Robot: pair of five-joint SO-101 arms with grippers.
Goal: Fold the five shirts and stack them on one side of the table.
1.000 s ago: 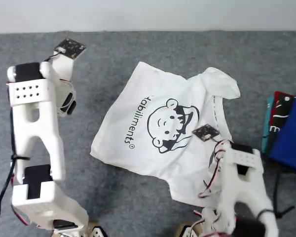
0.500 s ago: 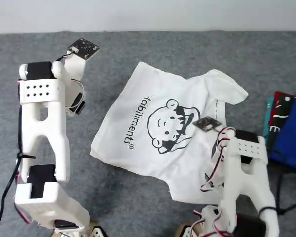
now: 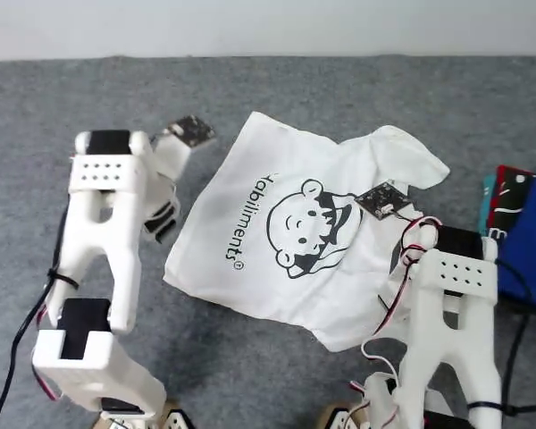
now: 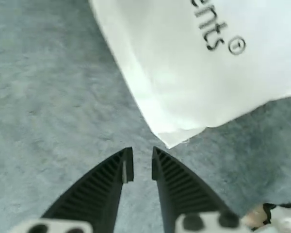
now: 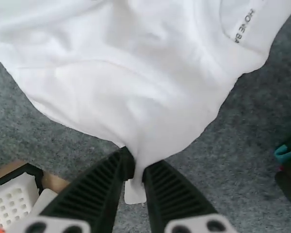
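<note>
Right arm (image 3: 451, 286) jaws clamped on shirt (image 3: 286, 232) hem. Left arm (image 3: 107, 223) jaws slightly apart beside shirt corner; should pinch it squarely.

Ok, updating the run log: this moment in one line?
white shirt: spread unfolded | left gripper: open, by shirt corner | right gripper: shut on shirt edge | stacked clothes: right edge of table

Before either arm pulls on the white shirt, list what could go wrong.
1. The right gripper pinches just a thin bit of the white shirt at its edge; a pull may slip it free.
2. The left gripper sits over bare mat beside the shirt's corner, jaws barely apart. Closing there would likely miss the cloth, and a one-sided pull would bunch the shirt.
3. The folded stack lies close to the right arm; a swing could knock it.
</note>
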